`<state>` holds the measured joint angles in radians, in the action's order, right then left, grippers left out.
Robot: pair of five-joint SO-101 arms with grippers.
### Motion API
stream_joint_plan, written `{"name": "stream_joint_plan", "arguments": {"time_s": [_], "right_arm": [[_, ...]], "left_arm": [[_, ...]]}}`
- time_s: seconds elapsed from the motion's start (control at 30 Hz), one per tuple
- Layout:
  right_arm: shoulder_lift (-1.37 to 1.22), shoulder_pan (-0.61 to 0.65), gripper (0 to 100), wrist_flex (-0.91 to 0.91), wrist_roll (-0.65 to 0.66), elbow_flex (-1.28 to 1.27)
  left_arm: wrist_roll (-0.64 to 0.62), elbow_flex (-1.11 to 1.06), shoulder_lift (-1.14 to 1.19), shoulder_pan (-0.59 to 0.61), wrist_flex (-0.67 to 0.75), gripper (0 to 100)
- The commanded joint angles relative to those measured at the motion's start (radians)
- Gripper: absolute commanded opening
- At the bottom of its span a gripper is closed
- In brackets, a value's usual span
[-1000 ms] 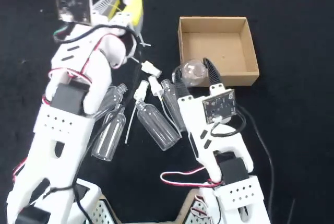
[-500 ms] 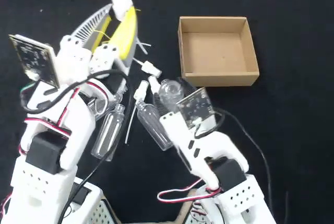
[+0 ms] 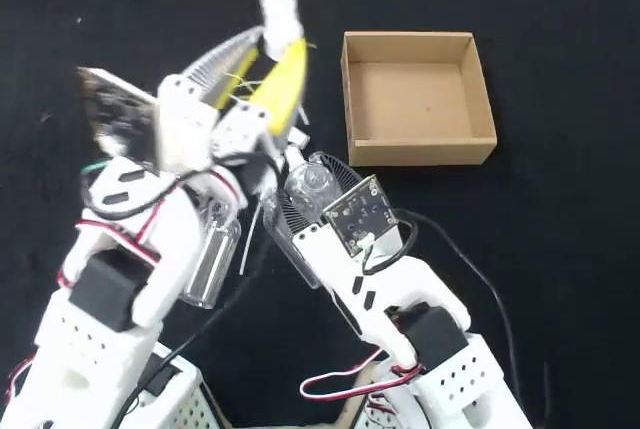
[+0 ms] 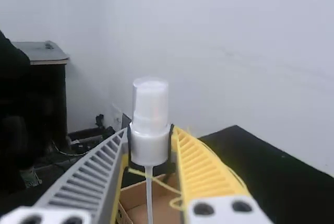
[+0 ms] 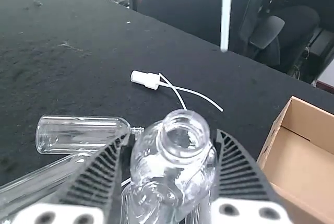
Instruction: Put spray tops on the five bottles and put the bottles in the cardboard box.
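My left gripper (image 3: 270,44) is shut on a white spray top (image 3: 278,7), held up above the table with its thin tube hanging down. In the left wrist view the spray top (image 4: 150,122) sits upright between the yellow and the white finger of that gripper (image 4: 150,141). My right gripper (image 3: 310,184) is shut on a clear bottle (image 3: 308,182), held upright just below and right of the spray top. The bottle's open mouth (image 5: 180,132) faces up between the black fingers of the right gripper (image 5: 171,139). The cardboard box (image 3: 480,99) stands empty at the back right.
A clear bottle (image 3: 212,249) lies under the left arm, and another bottle (image 3: 292,241) lies beside the right arm. A loose spray top (image 5: 146,79) with its tube and a lying bottle (image 5: 81,134) rest on the black table. The box corner (image 5: 300,130) is close by.
The left arm swung right with the spray top, ending above and beside the bottle. The right arm carried the bottle left, away from the box front.
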<state>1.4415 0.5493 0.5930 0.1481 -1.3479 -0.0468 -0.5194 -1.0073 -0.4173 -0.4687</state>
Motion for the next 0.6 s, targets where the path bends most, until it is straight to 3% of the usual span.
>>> {"name": "stream_joint_plan", "arguments": {"time_s": [0.0, 0.37, 0.57], "right_arm": [[0.001, 0.008, 14.8, -0.023, -0.005, 0.056], [0.001, 0.006, 14.8, -0.026, -0.005, 0.039], [0.001, 0.006, 14.8, -0.029, -0.005, 0.036]], "left_arm": [[0.106, 0.002, 0.012, -0.084, -0.003, 7], [0.103, 0.191, -0.015, -0.104, -0.275, 7], [0.044, 0.211, -0.020, -0.102, -0.287, 7]]}}
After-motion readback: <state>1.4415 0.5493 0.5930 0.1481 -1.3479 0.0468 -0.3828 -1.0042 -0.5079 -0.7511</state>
